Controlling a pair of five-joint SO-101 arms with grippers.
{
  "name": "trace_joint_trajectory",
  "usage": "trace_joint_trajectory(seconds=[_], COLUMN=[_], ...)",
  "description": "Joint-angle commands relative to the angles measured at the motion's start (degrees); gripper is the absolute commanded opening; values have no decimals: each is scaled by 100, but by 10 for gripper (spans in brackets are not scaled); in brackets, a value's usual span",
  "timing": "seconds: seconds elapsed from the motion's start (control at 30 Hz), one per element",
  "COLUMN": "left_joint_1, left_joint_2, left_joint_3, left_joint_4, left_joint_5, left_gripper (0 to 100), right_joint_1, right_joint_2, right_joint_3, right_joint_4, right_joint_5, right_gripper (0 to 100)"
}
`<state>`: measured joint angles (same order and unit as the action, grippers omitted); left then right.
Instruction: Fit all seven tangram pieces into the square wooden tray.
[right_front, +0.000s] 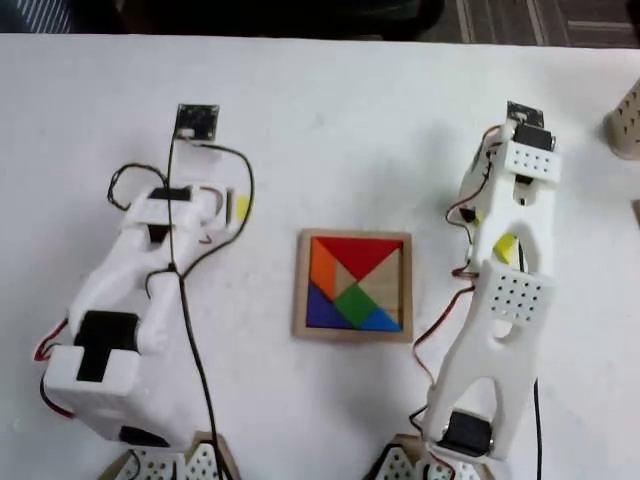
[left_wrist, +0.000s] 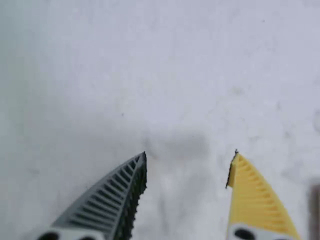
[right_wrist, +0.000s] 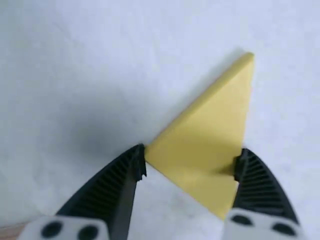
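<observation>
**Covered and Cut Off**

High view: the right arm (right_front: 500, 320) hides most of the yellow triangle (right_front: 505, 247); a sliver shows. The tan patch (right_front: 343, 270) in the tray (right_front: 301, 290) — piece or bare wood — cannot be told. A beige perforated object (right_front: 626, 122) is cut by the edge.

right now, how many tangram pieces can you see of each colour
red piece: 1
orange piece: 1
green piece: 1
blue pieces: 2
yellow piece: 1
total: 6

A yellow triangle (right_wrist: 205, 150) lies flat outside the tray (right_front: 352, 236).
</observation>
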<state>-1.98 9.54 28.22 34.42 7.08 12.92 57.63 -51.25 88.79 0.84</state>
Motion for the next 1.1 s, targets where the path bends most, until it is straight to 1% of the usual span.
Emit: trace_joint_trajectory(seconds=[0.0,0.07,0.2,0.47,0.63,0.7,0.73,0.77,0.83,0.9,0.97,1.0,1.07], left_joint_1=[-101,-101,-101,-101,-101,-110,-110,-110,-110,-110,-110,-110,-110], left_joint_2=[-57,-57,-48,-40,-40,-40,-40,-40,-40,-40,-40,-31,-31], left_joint_3=[-299,-299,-299,-299,-299,-299,-299,-299,-299,-299,-308,-316,-316], left_joint_4=[44,44,44,44,44,44,44,44,44,35,26,18,18], left_joint_5=[53,53,53,53,53,53,53,53,53,53,53,53,53], left_gripper=[282,282,282,282,282,282,282,282,284,285,286,286,286], right_joint_1=[-84,-84,-84,-84,-84,-84,-84,-84,-40,48,171,259,365], right_joint_2=[101,119,110,-92,-514,-576,-576,-576,-549,-523,-514,-532,-602], right_joint_3=[-299,-352,-378,-413,-782,-879,-888,-888,-879,-932,-949,-958,-1160], right_joint_4=[84,119,180,409,673,664,646,629,549,708,813,804,752], right_joint_5=[-18,-9,-9,-18,-44,35,299,809,2391,4000,5442,5969,6585], right_gripper=[107,78,74,77,78,94,117,139,171,171,170,170,170])
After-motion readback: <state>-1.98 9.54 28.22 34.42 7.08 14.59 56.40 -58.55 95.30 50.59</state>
